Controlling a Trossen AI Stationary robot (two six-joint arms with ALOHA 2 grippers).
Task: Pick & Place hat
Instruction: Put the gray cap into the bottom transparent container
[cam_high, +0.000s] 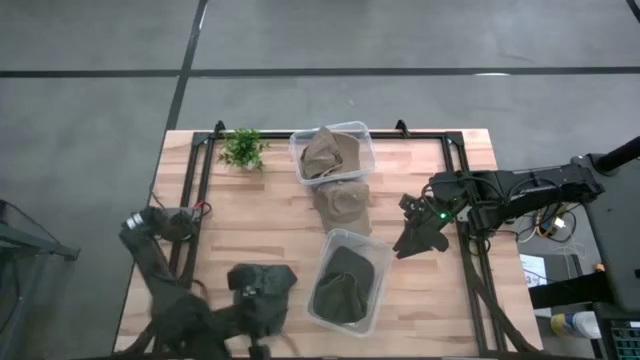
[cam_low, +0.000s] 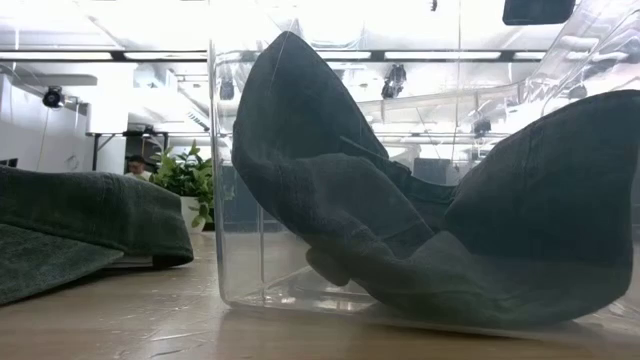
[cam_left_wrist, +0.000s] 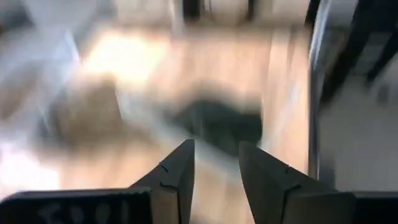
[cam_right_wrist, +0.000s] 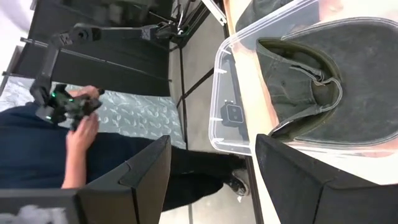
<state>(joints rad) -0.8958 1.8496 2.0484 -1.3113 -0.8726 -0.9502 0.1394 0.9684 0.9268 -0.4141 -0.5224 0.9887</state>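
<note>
A dark green hat (cam_high: 345, 285) lies inside the near clear bin (cam_high: 322, 262); the low view shows this hat (cam_low: 400, 220) slumped against the bin's floor. A second dark hat (cam_high: 262, 285) rests flat on the table left of that bin, and shows again in the low view (cam_low: 80, 230). A tan hat (cam_high: 333, 152) fills the far clear bin, and another tan hat (cam_high: 343, 205) lies on the table between the bins. My right gripper (cam_high: 408, 243) (cam_right_wrist: 212, 140) is open just right of the near bin. My left gripper (cam_left_wrist: 216, 146) is open near the table's near edge, by the second dark hat.
A small potted plant (cam_high: 242, 148) stands at the table's far left. Black frame rails (cam_high: 465, 250) run along the table's sides. A person (cam_right_wrist: 68, 149) holding a controller shows beyond the table in the right wrist view. Bare wood lies right of the bins.
</note>
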